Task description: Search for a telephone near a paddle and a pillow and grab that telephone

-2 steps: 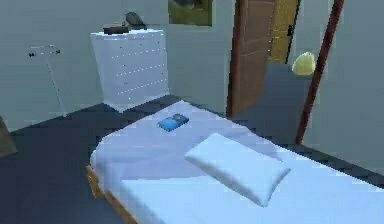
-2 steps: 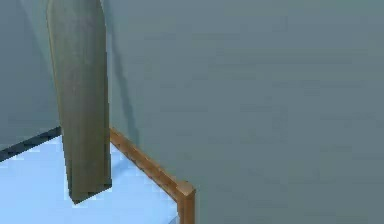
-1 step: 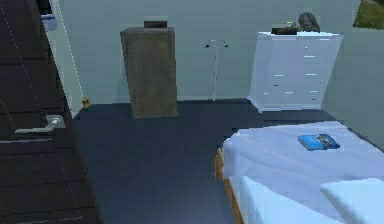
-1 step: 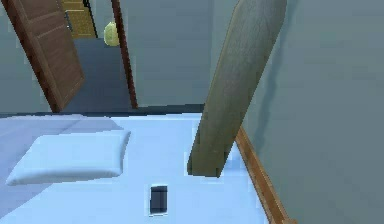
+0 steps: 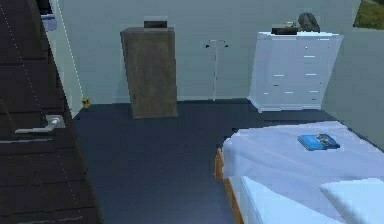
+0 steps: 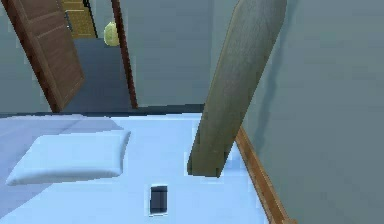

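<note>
A small flat dark rectangle with a pale rim, shaped like a telephone [image 6: 158, 198], lies on the pale blue bed [image 6: 170, 140] near the arm side view's bottom edge. To its left rests a white pillow [image 6: 70, 158]. Just right of it, a long grey-green slab [image 6: 235, 90], possibly the paddle, stands tilted on the bed and runs up to the top edge. In the forward view the same bed [image 5: 280, 150] shows at lower right with a white pillow [image 5: 355, 197] and a blue book [image 5: 318, 141].
A dark door [image 5: 35, 120] with a metal handle [image 5: 45, 125] stands close at the forward view's left. Across the dark floor are a brown cabinet [image 5: 150, 70], a thin white stand [image 5: 215, 65] and a white dresser [image 5: 295, 70]. An open wooden door [image 6: 50, 50] lies beyond the bed.
</note>
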